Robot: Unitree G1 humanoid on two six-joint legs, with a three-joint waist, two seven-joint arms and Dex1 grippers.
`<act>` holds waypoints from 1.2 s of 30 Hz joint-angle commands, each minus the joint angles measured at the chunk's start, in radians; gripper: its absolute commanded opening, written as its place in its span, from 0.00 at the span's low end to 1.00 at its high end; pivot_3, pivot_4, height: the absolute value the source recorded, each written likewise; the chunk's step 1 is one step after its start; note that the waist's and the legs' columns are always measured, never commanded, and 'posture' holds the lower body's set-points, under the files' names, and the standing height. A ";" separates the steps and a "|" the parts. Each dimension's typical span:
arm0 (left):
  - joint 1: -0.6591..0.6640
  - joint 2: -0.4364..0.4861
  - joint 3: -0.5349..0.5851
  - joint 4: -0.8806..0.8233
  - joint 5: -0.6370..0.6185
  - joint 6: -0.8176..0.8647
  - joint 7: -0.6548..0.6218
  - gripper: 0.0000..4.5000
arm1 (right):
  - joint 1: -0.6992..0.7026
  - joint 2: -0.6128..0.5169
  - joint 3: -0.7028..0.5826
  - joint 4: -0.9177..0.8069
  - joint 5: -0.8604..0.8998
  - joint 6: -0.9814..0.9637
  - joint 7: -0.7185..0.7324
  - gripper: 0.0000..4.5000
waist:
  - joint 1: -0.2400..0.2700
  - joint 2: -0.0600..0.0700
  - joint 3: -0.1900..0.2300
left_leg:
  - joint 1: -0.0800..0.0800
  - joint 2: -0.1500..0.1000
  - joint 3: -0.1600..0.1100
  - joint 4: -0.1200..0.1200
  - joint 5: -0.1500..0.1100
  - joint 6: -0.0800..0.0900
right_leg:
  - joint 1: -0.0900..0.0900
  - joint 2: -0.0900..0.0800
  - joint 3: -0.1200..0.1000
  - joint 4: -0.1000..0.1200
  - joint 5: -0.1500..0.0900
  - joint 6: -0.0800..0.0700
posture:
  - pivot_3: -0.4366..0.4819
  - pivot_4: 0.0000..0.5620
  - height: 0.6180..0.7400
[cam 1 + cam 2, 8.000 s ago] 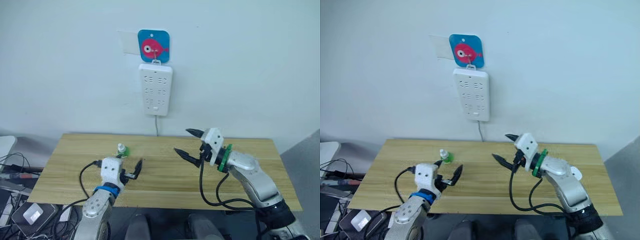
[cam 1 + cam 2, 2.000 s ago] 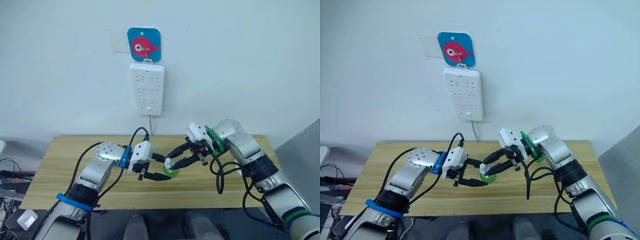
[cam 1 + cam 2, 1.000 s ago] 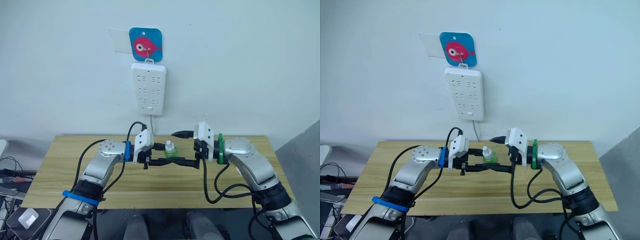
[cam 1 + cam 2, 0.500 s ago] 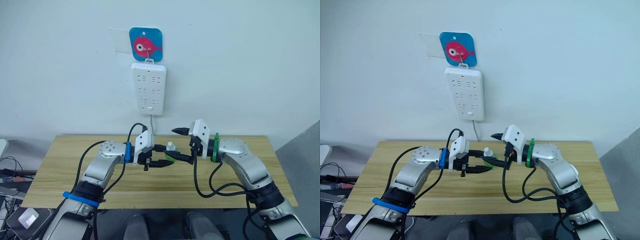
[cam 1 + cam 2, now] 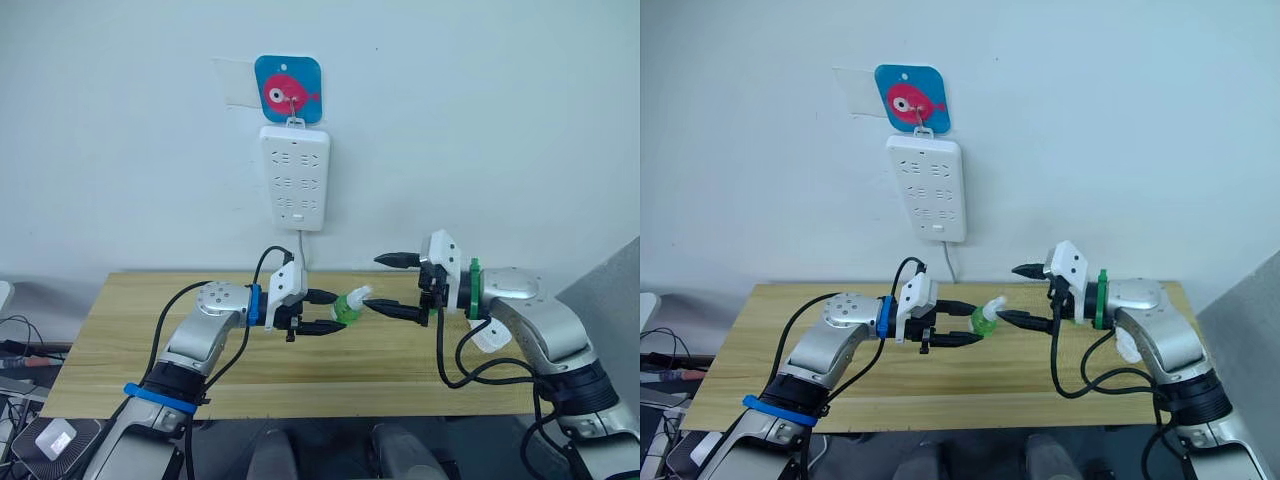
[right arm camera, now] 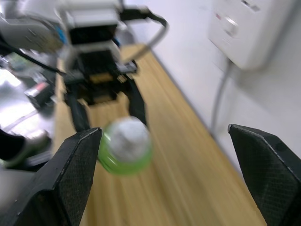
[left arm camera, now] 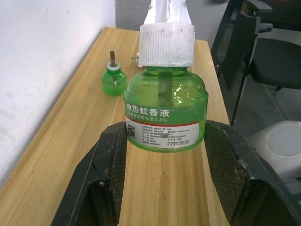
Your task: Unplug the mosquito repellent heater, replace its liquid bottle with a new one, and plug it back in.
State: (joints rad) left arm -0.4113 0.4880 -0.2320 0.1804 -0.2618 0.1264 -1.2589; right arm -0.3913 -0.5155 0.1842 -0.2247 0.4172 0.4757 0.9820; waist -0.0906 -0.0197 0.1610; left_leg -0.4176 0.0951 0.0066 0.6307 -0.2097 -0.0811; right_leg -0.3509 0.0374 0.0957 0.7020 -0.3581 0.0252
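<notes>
Wooden surface (image 5: 140, 340): near edge and both side edges in view, bare boards in front of the arms and toward the left end, open room there. Left gripper (image 5: 322, 312): held above the middle of the surface, fingers closed from both sides on the green liquid bottle (image 5: 347, 306), pads pressed to its labelled wall in the left wrist view. Green liquid bottle: clear green body, white cap (image 7: 167, 44), tipped on its side with the cap toward the right arm; printed label readable only in part. Right gripper (image 5: 396, 284): fingers spread wide, empty, level with the bottle and just beside its cap, lower fingertip close to the cap, contact not resolvable. Second green bottle (image 7: 114, 81): small, dark wick upright, standing on the surface near the wall edge, seen in the left wrist view. Mosquito repellent heater: cannot be made out; a white shape behind the right forearm is too hidden to identify. Power strip (image 5: 294, 176): white, hung on the wall behind the surface, sockets unoccupied, cord dropping behind the far edge. Fish hook plate (image 5: 288, 91): blue with pink fish, above the strip.
</notes>
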 commanded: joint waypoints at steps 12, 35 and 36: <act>0.015 0.001 0.015 -0.048 -0.018 -0.008 0.005 0.48 | 0.062 -0.040 -0.023 -0.072 0.085 0.129 0.004 1.00 | 0.003 0.000 0.000 | 0.000 0.000 0.000 0.000 0.000 0.000 | 0.000 0.000 0.000 0.000 0.000 0.000 | 0.38 0.20 1.00; 0.048 -0.030 0.038 -0.135 -0.091 0.094 0.064 0.48 | 0.156 0.148 -0.119 -0.226 0.341 0.365 -0.262 1.00 | 0.004 0.000 -0.001 | 0.000 0.000 0.000 0.000 -0.002 0.003 | 0.000 0.000 0.000 0.001 0.000 0.000 | 0.38 0.23 1.00; 0.047 -0.030 0.038 -0.135 -0.091 0.094 0.064 0.48 | 0.156 0.140 -0.115 -0.225 0.333 0.359 -0.259 1.00 | 0.004 0.000 -0.001 | 0.000 0.000 0.000 0.000 -0.002 0.003 | 0.000 0.000 0.000 0.001 0.000 0.000 | 0.38 0.23 1.00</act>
State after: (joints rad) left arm -0.3598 0.4634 -0.2105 0.0827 -0.3337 0.2197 -1.1978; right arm -0.2351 -0.3676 0.0711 -0.4041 0.7327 0.8423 0.7174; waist -0.0869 -0.0200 0.1604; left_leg -0.4176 0.0949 0.0062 0.6310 -0.2116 -0.0778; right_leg -0.3510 0.0374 0.0958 0.7032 -0.3582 0.0253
